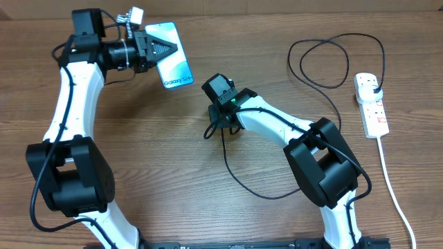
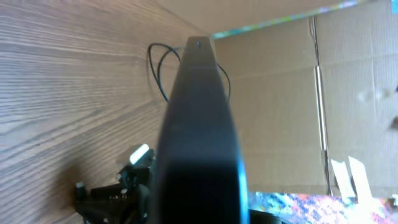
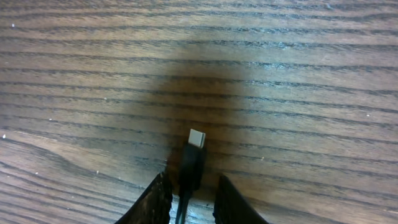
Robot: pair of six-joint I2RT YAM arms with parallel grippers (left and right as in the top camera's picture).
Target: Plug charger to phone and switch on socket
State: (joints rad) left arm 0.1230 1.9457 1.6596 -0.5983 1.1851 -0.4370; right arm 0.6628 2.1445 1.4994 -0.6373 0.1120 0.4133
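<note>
Now, charger (image 3: 196,142) at middle of desk (image 1: 138,138), lengthwise between right claw (image 3: 191,182) fingers, tip pointing straight away from it; pinched or not, cannot tell. Left claw (image 1: 172,48) clamped on phone (image 1: 176,70), by its left edge.

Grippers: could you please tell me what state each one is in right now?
Left gripper: closed, holding the phone.
Right gripper: around the charger at its plug end; whether it grips cannot be told.
</note>
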